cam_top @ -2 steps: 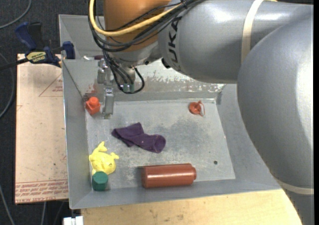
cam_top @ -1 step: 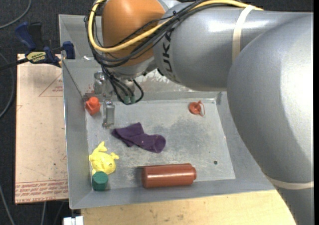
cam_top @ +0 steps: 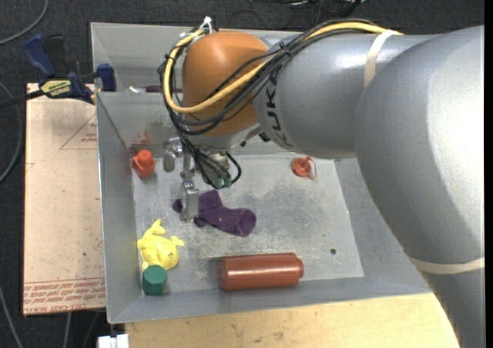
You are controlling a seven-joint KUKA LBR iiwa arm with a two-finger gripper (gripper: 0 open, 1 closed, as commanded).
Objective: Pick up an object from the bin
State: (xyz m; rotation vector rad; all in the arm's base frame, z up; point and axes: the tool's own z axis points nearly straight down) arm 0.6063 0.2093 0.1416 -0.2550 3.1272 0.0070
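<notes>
The grey metal bin (cam_top: 117,208) held six loose things on its floor. By the left wall sat a small orange plastic block (cam_top: 142,162). Near the front left corner lay a lumpy yellow soft toy (cam_top: 159,247), with a short green cylinder (cam_top: 154,279) just beside it on the front side. Along the front edge a long reddish-brown cylinder (cam_top: 260,272) lay on its side. Towards the back right, well apart from the rest, sat a small orange-red piece (cam_top: 303,167). Near the middle of the floor lay a floppy purple soft thing (cam_top: 224,218).

The claw (cam_top: 187,205) hung below the arm's orange cover (cam_top: 219,81), low over the floor at the left end of the floppy purple soft thing. Whether it touched that end or only stood just beside it could not be told. Nor could it be told whether the claw was wide or narrow.
</notes>
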